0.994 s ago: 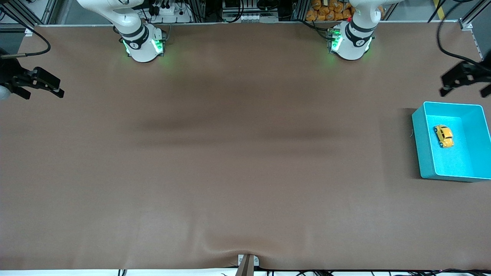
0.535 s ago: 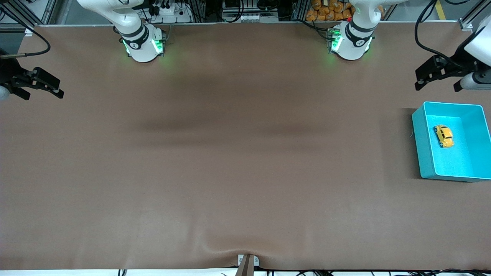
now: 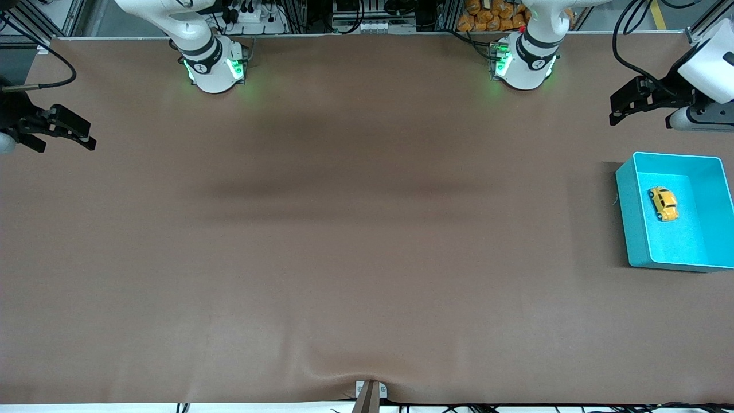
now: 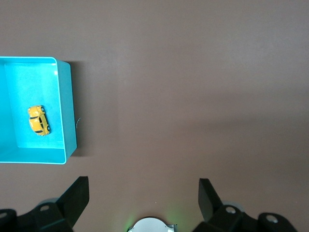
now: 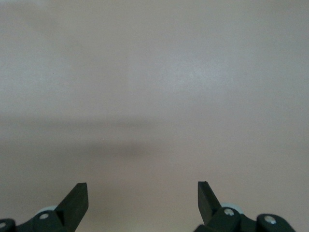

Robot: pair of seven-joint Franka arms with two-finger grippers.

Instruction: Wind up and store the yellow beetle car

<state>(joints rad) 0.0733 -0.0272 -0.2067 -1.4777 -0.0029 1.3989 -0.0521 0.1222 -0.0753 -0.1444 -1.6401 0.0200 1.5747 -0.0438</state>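
I've got the car sitting on its wheels inside the bin, on the bin floor close to the wall that faces the table's middle, at the left arm's end of the table. My left gripper is up in the air over bare mat just beside the bin, on the side toward the robot bases, fingers spread wide and holding nothing. My right gripper waits over the mat at the right arm's end, fingers also wide apart and empty.
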